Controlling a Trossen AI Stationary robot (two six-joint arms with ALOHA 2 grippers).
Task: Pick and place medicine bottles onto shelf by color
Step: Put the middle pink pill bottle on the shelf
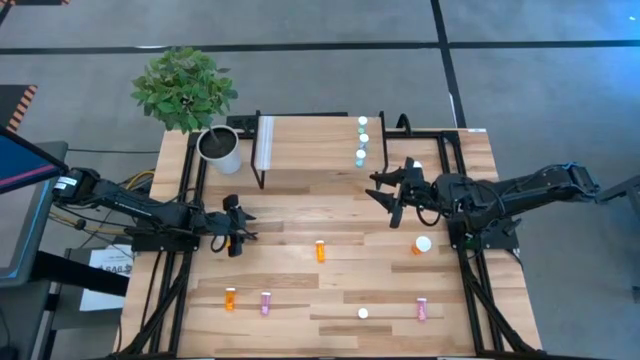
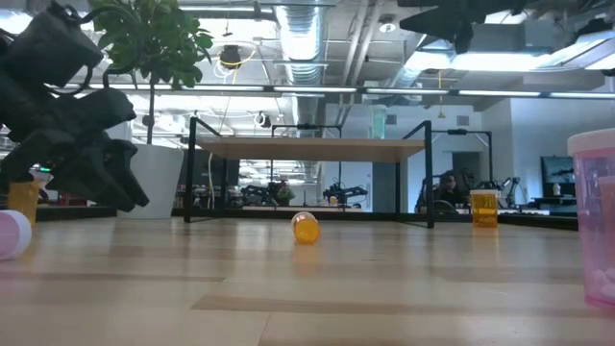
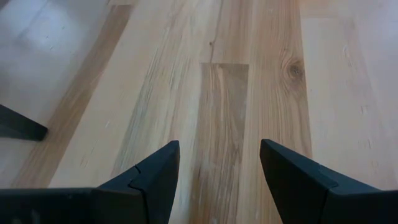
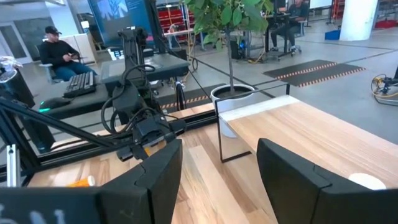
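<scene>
So from overhead, the shelf [image 1: 310, 150] sits at the far side of the table [image 1: 340, 290], next to a potted plant [image 1: 190, 95]. Three teal bottles [image 1: 362, 139] are already lined up along its right end, probably so each color gets its own stretch of plank. The remaining bottles are scattered on the table: an orange bottle [image 1: 320, 250] lying mid-table, another orange one [image 1: 230, 298] and a pink one [image 1: 266, 303] near the front left, a pink one [image 1: 422, 310] front right, and a bigger orange bottle [image 1: 422, 244] just beside the right arm. The right gripper [image 1: 385, 190] hangs just off the shelf's right front corner with fingers spread and nothing in them. The left gripper [image 1: 236, 240] waits on the left with another orange bottle right by it.

The table-level view shows the lying orange bottle [image 2: 306, 228] in front of the shelf [image 2: 312, 149], and an upright orange one [image 2: 484, 208] off to the side.

In the left wrist cam the fingers [image 3: 155, 180] are apart, with only planks between them, no bottle in view.

In the right wrist cam the fingers [image 4: 158, 174] are apart and empty too, pointed across the shelf top [image 4: 298, 130] toward the plant pot [image 4: 231, 102]. A white cap [image 4: 368, 181] peeks in at the edge. My guess is the nearest pick for this arm is that bigger orange bottle.
</scene>
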